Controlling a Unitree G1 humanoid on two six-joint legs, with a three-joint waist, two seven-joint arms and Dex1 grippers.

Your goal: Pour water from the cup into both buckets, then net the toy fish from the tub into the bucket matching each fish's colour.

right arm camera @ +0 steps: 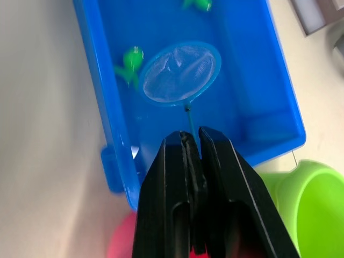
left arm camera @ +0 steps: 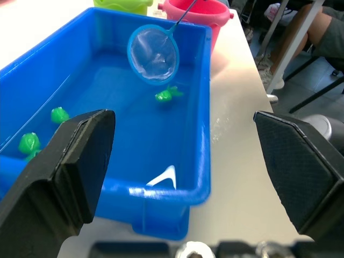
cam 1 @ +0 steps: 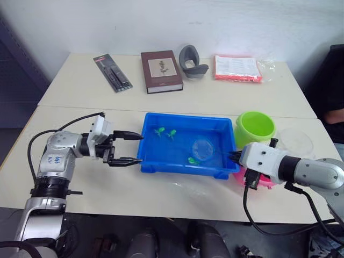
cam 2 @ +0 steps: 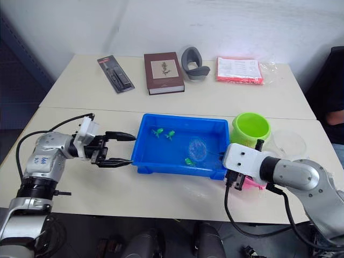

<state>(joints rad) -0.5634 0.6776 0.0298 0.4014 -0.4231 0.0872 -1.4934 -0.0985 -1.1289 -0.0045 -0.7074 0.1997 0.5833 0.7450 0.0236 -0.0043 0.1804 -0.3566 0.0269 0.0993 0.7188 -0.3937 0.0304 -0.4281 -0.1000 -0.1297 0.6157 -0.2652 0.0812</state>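
Note:
The blue tub (cam 1: 181, 116) holds water and three green toy fish, two at its far left (cam 1: 159, 130) and one near the front (cam 1: 192, 160). The net (cam 1: 203, 148) hangs with its hoop over the tub, just beside that front fish (right arm camera: 130, 62). My right gripper (right arm camera: 191, 142) is shut on the net's thin handle at the tub's right end, above the pink bucket (left arm camera: 199, 13). The green bucket (cam 1: 254, 128) stands right of the tub, with the clear cup (cam 1: 296, 141) beyond it. My left gripper (cam 1: 129, 148) is open and empty at the tub's left wall.
At the back of the table lie a black packaged item (cam 1: 112, 72), a brown book (cam 1: 161, 71), a grey curved object (cam 1: 192, 61) and a red-and-white packet (cam 1: 237, 68). A person sits at the right edge (cam 1: 336, 115).

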